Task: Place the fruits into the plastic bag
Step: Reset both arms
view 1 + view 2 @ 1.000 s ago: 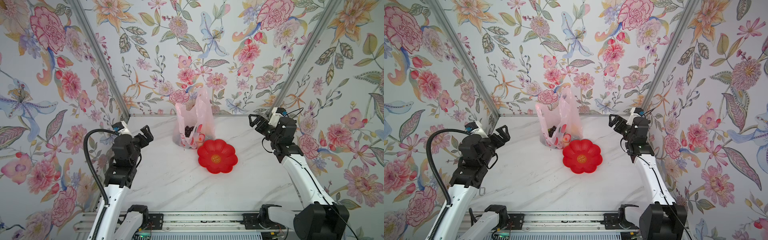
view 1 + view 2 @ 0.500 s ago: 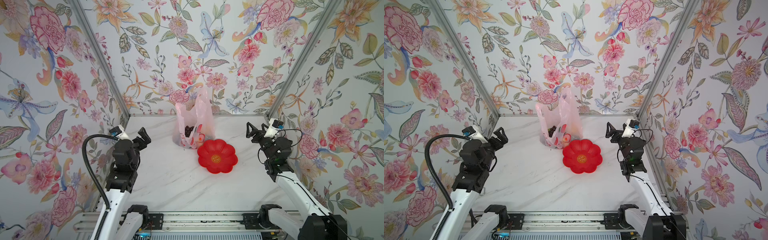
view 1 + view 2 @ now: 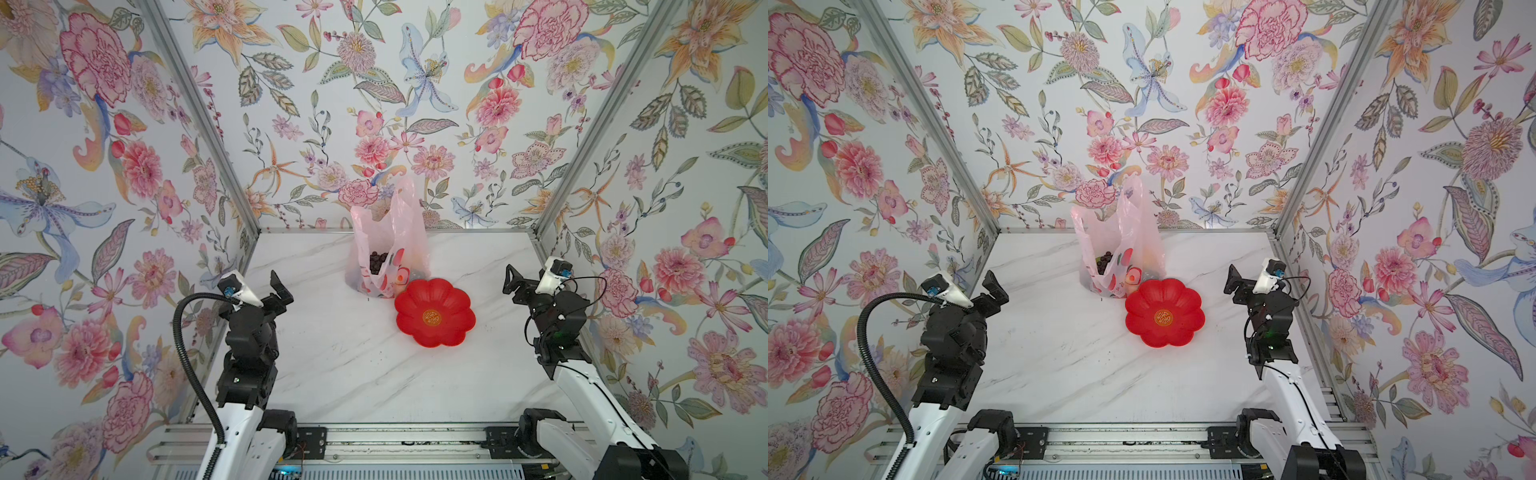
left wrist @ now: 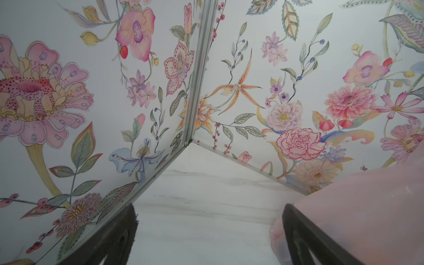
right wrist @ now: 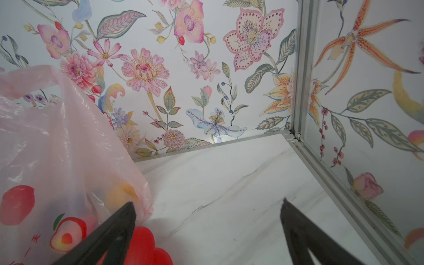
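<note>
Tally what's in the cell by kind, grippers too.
plastic bag: 1
red plate: 1, nothing on it
grape bunch, inside the bag: 1
other fruits inside the bag: veiled by the plastic, cannot count
loose fruit on the table: 0
grippers, both open: 2 (left gripper, right gripper)
Total countable: 5

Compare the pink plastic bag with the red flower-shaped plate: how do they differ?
The plastic bag stands upright, thin and translucent; the plate lies flat, opaque. The bag holds fruits, dark ones showing; the plate holds none. Both rest on the marble table, side by side.
</note>
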Controlling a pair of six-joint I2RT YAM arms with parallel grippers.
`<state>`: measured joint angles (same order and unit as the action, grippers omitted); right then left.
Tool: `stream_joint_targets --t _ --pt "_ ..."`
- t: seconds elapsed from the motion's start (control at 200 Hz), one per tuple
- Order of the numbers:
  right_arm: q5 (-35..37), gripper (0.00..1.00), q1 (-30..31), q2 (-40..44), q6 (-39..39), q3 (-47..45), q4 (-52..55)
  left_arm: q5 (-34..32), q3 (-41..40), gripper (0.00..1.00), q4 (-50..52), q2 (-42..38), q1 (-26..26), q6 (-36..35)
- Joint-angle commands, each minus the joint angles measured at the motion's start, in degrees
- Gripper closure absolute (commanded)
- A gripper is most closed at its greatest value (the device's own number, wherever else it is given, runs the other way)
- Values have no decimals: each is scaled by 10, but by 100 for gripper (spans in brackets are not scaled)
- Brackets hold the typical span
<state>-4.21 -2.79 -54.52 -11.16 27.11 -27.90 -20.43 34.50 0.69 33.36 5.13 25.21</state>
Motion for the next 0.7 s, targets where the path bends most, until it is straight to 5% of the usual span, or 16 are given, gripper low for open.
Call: stream_joint_targets --t 0.0,0.22,0.696 --pt "11 1 -11 1 35 -25 16 -21 -24 1 -17 -10 -5 -24" --pt "15 1 -39 -18 53 -98 -65 -28 -56 1 -34 -3 -5 -29" --pt "-26 1 -47 -208 78 -133 -264 -49 -139 1 -136 40 -4 -33"
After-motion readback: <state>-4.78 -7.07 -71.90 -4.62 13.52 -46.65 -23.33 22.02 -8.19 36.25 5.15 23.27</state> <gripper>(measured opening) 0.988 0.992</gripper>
